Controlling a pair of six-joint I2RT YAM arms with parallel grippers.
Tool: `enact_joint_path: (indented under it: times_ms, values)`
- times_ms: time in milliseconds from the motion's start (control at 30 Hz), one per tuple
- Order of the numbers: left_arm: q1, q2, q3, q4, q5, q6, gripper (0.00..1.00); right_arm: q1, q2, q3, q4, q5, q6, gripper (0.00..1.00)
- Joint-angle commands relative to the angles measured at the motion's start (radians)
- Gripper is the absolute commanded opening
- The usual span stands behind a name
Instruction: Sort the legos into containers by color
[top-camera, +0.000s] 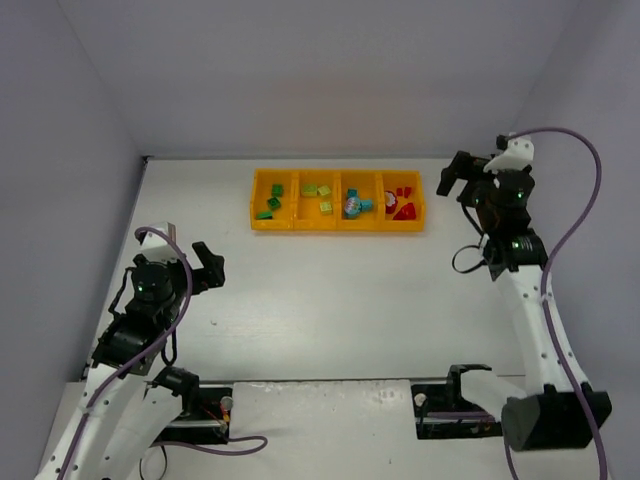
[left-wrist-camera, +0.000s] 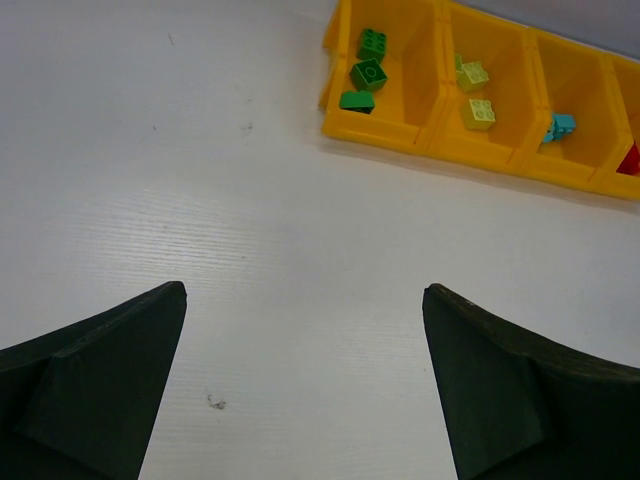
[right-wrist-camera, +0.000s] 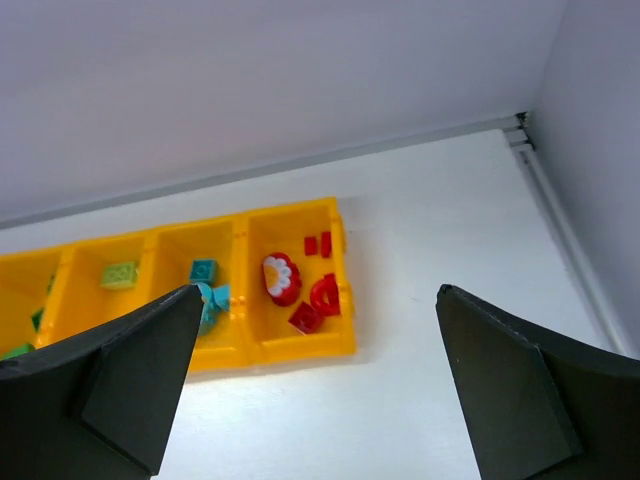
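Four compartments of the orange-yellow tray (top-camera: 300, 227), set near the far edge of the table (top-camera: 330, 300), each held one colour: dark green bricks (top-camera: 272, 203) at the left end, then lime bricks (top-camera: 326, 207), teal pieces (top-camera: 364, 205), and red pieces (top-camera: 404, 211) at the right end. No loose brick showed on the table, so the sort looked finished.

The left fingers (left-wrist-camera: 90, 390), spread wide and holding nothing, hung over the table toward its near left corner, well apart from the tray; little seemed likely to go wrong there. The right fingers (right-wrist-camera: 110, 390), likewise spread and empty, hovered just beside the tray's right end. I judged the danger to lie there: a low or leftward swing could clip the shallow wall, shove the tray or tip the red pieces out. The teal pieces lay close against a divider, so a jolt might hop one into the neighbouring compartment.
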Motion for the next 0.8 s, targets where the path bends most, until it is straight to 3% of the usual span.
enact_joint_path:
  times_ms: [0, 233, 433, 767]
  values:
    - [-0.002, 0.015, 0.030, 0.041, -0.043, -0.011, 0.97, 0.012, -0.134, -0.109, -0.023, 0.053, -0.102, 1.00]
    - [-0.001, 0.092, 0.165, -0.076, -0.092, 0.031, 0.97, 0.041, -0.432, -0.193, -0.058, 0.136, -0.059, 1.00]
    - [-0.001, 0.133, 0.288, -0.171, -0.135, 0.012, 0.97, 0.098, -0.512, -0.231, -0.106, 0.142, -0.065, 1.00]
    - [0.001, 0.155, 0.480, -0.336, -0.161, 0.046, 0.97, 0.130, -0.588, -0.150, -0.273, 0.096, -0.022, 1.00]
